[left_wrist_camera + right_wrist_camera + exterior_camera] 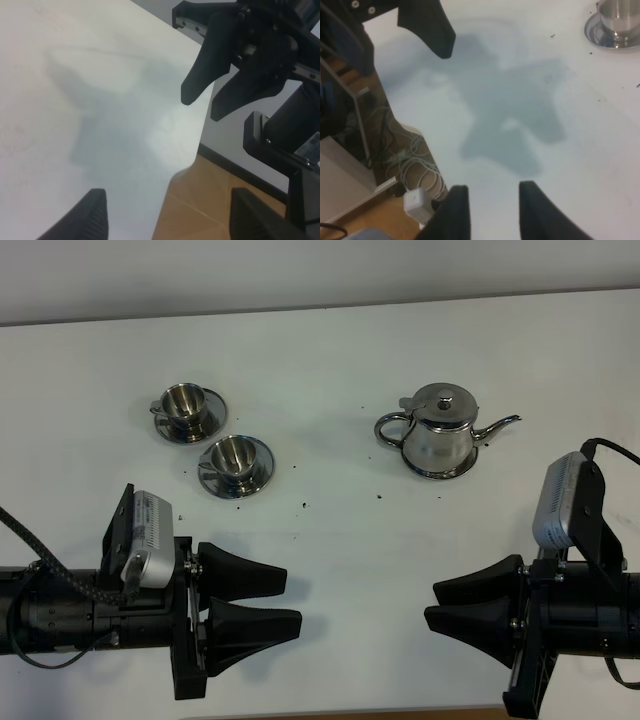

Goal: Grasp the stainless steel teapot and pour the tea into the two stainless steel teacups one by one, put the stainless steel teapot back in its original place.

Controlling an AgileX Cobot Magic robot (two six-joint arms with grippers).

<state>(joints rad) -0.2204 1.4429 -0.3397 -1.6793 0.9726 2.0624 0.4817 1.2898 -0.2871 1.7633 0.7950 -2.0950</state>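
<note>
Stainless steel teapot (pixel 440 435) upright on saucer (pixel 445 472), white table (pixel 330 350). Far teacup (pixel 186 406), near teacup (pixel 234 458). Left gripper (pixel 292 602) fingers wide, empty; right gripper (pixel 431 604) fingers narrow, empty.

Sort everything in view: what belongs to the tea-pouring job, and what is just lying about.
Job: teapot on its saucer; far teacup; near teacup.
Lying about: dark specks; cables and white adapter on the floor.
</note>
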